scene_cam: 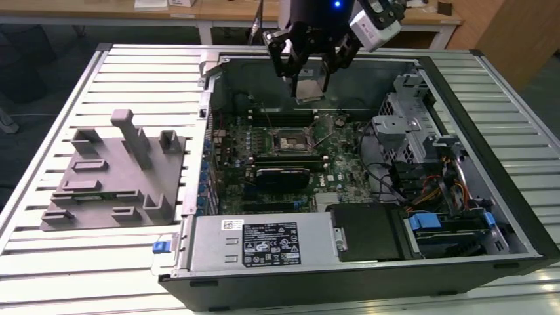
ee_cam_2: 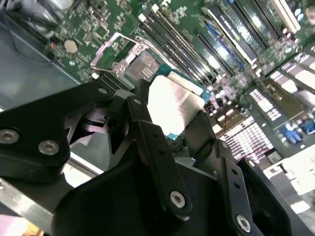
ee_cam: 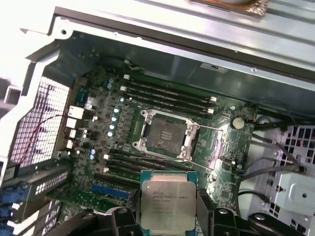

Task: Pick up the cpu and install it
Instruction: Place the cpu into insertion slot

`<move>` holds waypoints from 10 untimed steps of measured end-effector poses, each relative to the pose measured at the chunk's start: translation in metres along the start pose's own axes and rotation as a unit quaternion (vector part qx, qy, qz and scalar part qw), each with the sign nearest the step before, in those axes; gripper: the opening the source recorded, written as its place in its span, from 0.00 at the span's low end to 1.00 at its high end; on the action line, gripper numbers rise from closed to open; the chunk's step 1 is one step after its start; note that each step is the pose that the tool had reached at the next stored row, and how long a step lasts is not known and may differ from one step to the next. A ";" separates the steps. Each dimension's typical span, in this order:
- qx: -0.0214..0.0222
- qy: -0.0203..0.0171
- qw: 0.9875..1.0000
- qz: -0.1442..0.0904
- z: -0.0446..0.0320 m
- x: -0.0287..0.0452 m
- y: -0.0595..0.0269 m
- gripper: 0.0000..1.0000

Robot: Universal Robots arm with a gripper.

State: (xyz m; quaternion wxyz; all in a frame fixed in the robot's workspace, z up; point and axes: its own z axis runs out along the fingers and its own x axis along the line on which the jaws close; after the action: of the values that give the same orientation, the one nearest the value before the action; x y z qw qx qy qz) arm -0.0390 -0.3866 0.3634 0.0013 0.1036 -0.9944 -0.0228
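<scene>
– Two black fingers (ee_cam: pixel 203 212) of the gripper (scene_cam: pixel 309 86) press on opposite edges of the cpu (ee_cam: pixel 167 205), is it right?
– Yes. They are closed only as far as the width of the chip, and the chip sits flat between them. In the first wrist view its top is a square plate of dull silver metal, with a thin greenish rim around it.
– Where does it hang?
– In the exterior view it is in the air over the open computer case (scene_cam: pixel 350 289), above the green motherboard (scene_cam: pixel 341 170). It touches nothing and is clearly apart from the socket (ee_cam: pixel 165 135).
– How does the socket look?
– It is a dark square with a shiny metal frame. Long black memory slots (ee_cam: pixel 167 96) run along two sides of it, and a small round silver battery (ee_cam: pixel 238 122) lies near.
– And outside the case?
– A grey moulded plastic tray (scene_cam: pixel 105 177) with blocky raised shapes lies on the ribbed metal table (scene_cam: pixel 70 262), at the exterior view's left of the case.
</scene>
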 end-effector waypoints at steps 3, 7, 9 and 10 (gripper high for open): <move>0.000 -0.001 1.000 0.028 0.0012 0.0000 -0.0001 0.54; 0.000 -0.003 0.998 0.064 0.0028 0.0000 -0.0001 0.54; 0.000 -0.004 0.997 0.082 0.0037 0.0000 -0.0002 0.54; 0.000 -0.004 0.996 0.091 0.0041 0.0000 -0.0002 0.54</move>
State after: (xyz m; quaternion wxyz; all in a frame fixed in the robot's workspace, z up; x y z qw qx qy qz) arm -0.0390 -0.3866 0.3593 -0.0007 0.0123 -0.9997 -0.0228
